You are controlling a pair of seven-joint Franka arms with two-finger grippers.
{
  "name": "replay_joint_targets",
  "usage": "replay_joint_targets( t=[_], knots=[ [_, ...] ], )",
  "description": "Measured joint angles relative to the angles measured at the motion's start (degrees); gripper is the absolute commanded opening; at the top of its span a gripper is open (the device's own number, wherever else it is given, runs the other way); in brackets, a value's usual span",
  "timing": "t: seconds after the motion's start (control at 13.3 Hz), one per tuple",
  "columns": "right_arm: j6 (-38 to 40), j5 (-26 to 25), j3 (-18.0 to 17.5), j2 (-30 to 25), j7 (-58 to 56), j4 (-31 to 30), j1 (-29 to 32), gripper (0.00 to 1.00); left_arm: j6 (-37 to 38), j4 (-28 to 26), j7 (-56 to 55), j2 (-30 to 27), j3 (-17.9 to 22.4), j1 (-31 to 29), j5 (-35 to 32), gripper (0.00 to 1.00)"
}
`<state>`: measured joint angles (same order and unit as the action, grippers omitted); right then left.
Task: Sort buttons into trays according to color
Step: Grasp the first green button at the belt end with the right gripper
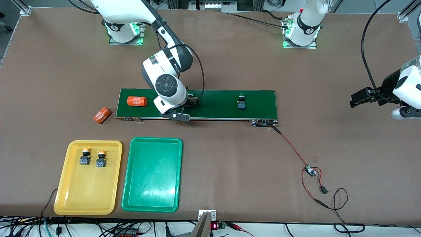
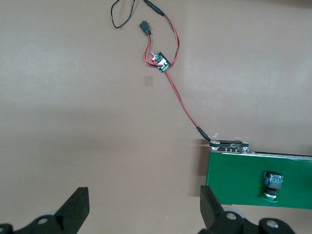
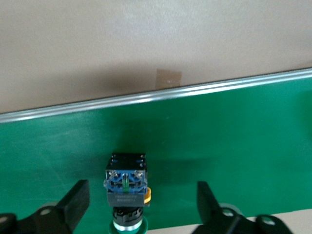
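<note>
Nearest the front camera, toward my right arm's end of the worktop [image 1: 230, 164], lie my two trays side by side. The yellow tray [image 1: 74, 197] holds two yellow-capped buttons, one [image 1: 85, 157] just beside the other [image 1: 101, 159], both in the part of the tray farther from the camera. The green tray [image 1: 152, 194] has nothing in it.

Farther from the camera runs the dark-green conveyor belt [image 1: 217, 105]. My right gripper [image 3: 141, 204] is down over the belt, and a green-capped button [image 3: 126, 187] lies on the belt between its two fingers [image 3: 73, 204], cap toward my wrist. The jaws stand wide, with a gap on each side of the button's body; they touch nothing that I can see.

A second green-capped button [image 1: 242, 102] lies on the belt nearer my left arm's end. An orange cylinder [image 1: 136, 101] rests on the belt at the other end, and another orange cylinder [image 1: 102, 115] lies on the worktop just off it.

My left gripper [image 2: 141, 209] waits in the air over bare worktop past the belt's end, jaws wide open and holding nothing.
</note>
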<state>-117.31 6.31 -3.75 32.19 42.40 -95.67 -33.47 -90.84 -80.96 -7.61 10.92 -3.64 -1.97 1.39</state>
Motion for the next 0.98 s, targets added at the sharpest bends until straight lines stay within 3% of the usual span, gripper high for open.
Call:
replay_joint_targets(
  t=[0.15, 0.3, 0.53, 0.98],
  knots=[
    [-0.50, -0.08, 0.00, 0.21, -0.01, -0.50, -0.46, 0.77, 0.91, 0.09, 0.00, -0.08, 0.19, -0.03, 0.00, 1.00],
    [-2.07, -0.40, 0.01, 0.62, -0.05, -1.35, -0.85, 0.45, 1.57, 0.11, 0.00, -0.08, 0.11, 0.05, 0.00, 1.00],
    [-3.23, -3.09, 0.12, 1.08, -0.60, -2.46, -1.08, 0.18, 0.88, 0.11, 0.00, -0.08, -0.03, 0.35, 0.00, 1.00],
    [-3.08, -3.32, 2.27, -2.14, -3.82, -0.64, 0.74, 0.15, -0.36, 0.87, -0.10, -0.91, -0.07, 0.52, 0.02, 1.00]
  ],
)
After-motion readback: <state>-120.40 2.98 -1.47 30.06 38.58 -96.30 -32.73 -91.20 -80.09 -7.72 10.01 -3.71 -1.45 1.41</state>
